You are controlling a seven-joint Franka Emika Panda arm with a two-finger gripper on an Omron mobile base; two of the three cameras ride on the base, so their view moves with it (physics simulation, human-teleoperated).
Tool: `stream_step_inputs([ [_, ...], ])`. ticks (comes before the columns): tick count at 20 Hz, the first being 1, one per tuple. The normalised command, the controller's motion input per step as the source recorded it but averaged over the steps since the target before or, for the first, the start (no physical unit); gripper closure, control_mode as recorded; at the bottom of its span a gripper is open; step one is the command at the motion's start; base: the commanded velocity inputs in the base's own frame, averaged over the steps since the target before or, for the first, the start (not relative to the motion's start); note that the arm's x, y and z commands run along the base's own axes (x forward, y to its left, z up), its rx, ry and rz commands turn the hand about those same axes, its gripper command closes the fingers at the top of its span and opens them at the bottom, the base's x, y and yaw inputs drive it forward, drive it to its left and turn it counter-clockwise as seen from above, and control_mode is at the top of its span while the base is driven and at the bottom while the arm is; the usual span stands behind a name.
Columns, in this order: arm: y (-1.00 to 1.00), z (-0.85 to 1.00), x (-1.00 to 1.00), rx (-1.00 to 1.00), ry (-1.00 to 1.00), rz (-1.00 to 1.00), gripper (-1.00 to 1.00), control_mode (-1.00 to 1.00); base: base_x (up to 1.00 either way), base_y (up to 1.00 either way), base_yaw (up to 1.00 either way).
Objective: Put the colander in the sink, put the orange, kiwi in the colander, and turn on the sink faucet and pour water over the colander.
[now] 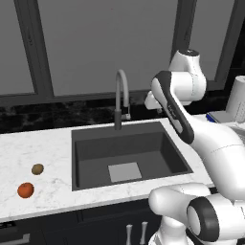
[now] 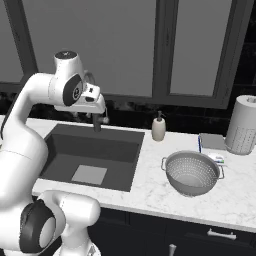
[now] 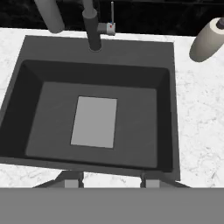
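Colander (image 2: 193, 172): right of sink (image 1: 91, 143) (untouched); pincer (image 3: 105, 181) empty, jaws apart; risk: clipping faucet (image 1: 120, 98).

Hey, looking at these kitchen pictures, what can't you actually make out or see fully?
- End effector: in the hand view only its tips show above the bottom band, apart with a gap between them.
- Sink faucet: in the right base view the arm covers most of it.
- Soap dispenser: cut off by the hand view's right edge.
- Paper towel roll: cut off by the left base view's right edge.
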Motion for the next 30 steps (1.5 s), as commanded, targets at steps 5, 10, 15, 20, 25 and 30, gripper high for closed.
stream_step_inputs([
  [5, -0.53, 0.0, -0.06, 0.0, 0.03, 0.0, -1.0, -1.0, 0.0, 0.0, 0.0],
  [10, -1.0, -0.05, -0.53, 0.09, 0.2, 0.0, -1.0, -1.0, 0.0, 0.0, 0.0],
  [15, -1.0, -0.19, -0.52, 0.01, 0.09, 0.0, -1.0, -1.0, 0.0, 0.0, 0.0],
  [20, -0.85, -0.15, -0.34, 0.0, 0.0, 0.0, -1.0, -1.0, 0.0, 0.0, 0.0],
  [25, -0.53, -0.23, -0.1, -0.05, 0.01, 0.0, -1.0, -1.0, 0.0, 0.0, 0.0],
  [30, -0.34, -0.45, 0.0, -0.15, 0.0, 0.0, -1.0, -1.0, 0.0, 0.0, 0.0],
])
